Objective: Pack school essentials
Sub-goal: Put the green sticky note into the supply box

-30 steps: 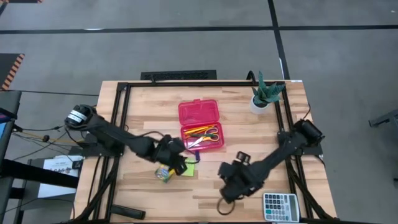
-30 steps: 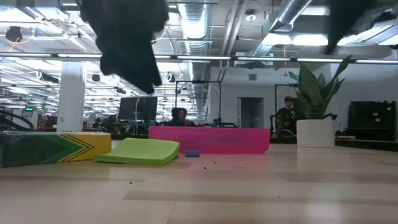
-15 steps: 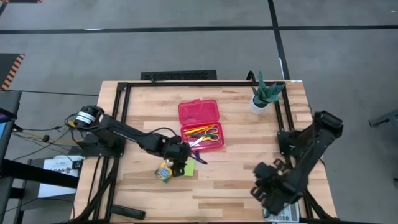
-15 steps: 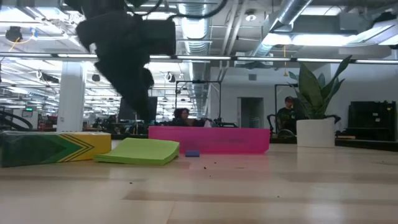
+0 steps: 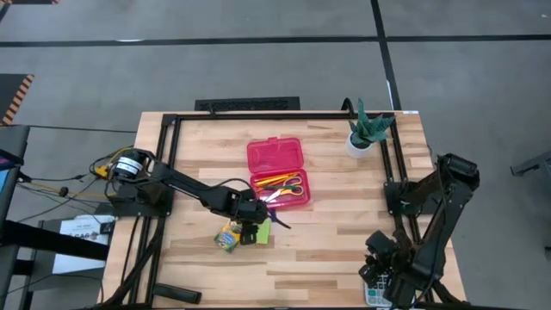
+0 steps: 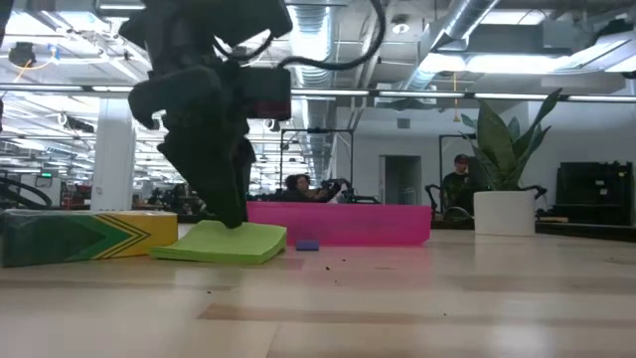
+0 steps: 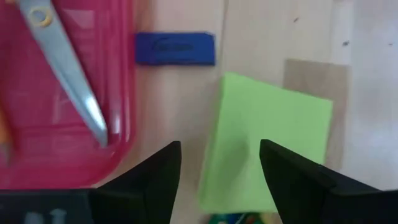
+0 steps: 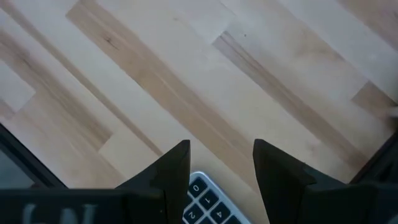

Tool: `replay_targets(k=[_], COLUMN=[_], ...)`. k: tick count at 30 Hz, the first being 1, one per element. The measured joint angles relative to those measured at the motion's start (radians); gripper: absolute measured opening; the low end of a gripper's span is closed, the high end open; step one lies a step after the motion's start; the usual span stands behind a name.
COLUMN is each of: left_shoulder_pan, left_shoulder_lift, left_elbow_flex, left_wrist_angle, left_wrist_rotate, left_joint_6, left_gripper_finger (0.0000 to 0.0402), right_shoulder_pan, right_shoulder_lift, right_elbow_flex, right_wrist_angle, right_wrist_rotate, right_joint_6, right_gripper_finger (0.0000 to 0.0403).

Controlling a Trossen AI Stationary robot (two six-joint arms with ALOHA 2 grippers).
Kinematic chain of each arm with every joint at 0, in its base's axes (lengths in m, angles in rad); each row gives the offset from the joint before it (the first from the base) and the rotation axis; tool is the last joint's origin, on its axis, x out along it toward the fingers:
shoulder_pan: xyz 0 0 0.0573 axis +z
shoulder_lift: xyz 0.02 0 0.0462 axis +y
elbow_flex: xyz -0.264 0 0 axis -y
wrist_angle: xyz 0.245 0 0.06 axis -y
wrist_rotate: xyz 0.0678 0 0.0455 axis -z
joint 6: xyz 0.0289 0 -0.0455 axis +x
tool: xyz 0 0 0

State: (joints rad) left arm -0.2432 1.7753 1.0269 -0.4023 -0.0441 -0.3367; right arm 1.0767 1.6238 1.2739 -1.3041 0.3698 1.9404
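A lime sticky-note pad lies flat on the table beside the open pink case, which holds the scissors and pencils. The blue eraser lies by the case's wall. The crayon box lies flat to the pad's left. My left gripper is open and points down over the pad's edge nearest the case, one finger over the pad and one over bare wood. My right gripper hangs open above the near right corner, holding nothing. My left gripper comes at the pad from above, pointing steeply down. In the low view its fingertips reach the level of the pad's top face. I cannot tell whether they touch it.
A grey calculator lies under my right gripper at the near right corner. A potted plant stands at the far right. A black frame runs along the table's edges. Bare wood stretches across the near middle.
My left gripper has come down and a little toward the table's right, onto the sticky-note pad, with its wrist rolling. My right arm has swung from the near middle toward the table's right edge and now hangs over the calculator.
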Motion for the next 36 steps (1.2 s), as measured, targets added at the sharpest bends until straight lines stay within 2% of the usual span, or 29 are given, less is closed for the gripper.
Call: replay_targets(k=[6, 10, 18, 25, 36], left_shoulder_pan=[-0.002, -0.003, -0.005, -0.007, 0.005], left_shoulder_lift=[0.058, 0.08, 0.085, 0.096, 0.094], left_elbow_flex=[0.006, 0.006, 0.01, 0.1, 0.428], left_wrist_angle=[0.019, 0.016, 0.02, -0.047, -0.293], left_wrist_rotate=[0.082, 0.095, 0.138, 0.148, 0.112], left_joint_6=[-0.015, -0.016, -0.064, -0.106, -0.13], left_gripper_finger=[0.0175, 0.0142, 0.0019, 0.0028, 0.0023], right_shoulder_pan=[0.005, 0.009, 0.01, 0.01, 0.013], right_shoulder_lift=[0.0, 0.0, 0.0, 0.0, 0.0], right_elbow_flex=[0.0, 0.0, 0.0, 0.0, 0.001], right_wrist_angle=[0.0, -0.009, -0.031, -0.032, -0.031], right_wrist_rotate=[0.0, 0.0, 0.0, 0.0, -0.001], right_joint_6=[-0.011, -0.011, -0.037, -0.04, -0.063], right_gripper_finger=[0.0182, 0.0182, 0.0182, 0.0182, 0.0182])
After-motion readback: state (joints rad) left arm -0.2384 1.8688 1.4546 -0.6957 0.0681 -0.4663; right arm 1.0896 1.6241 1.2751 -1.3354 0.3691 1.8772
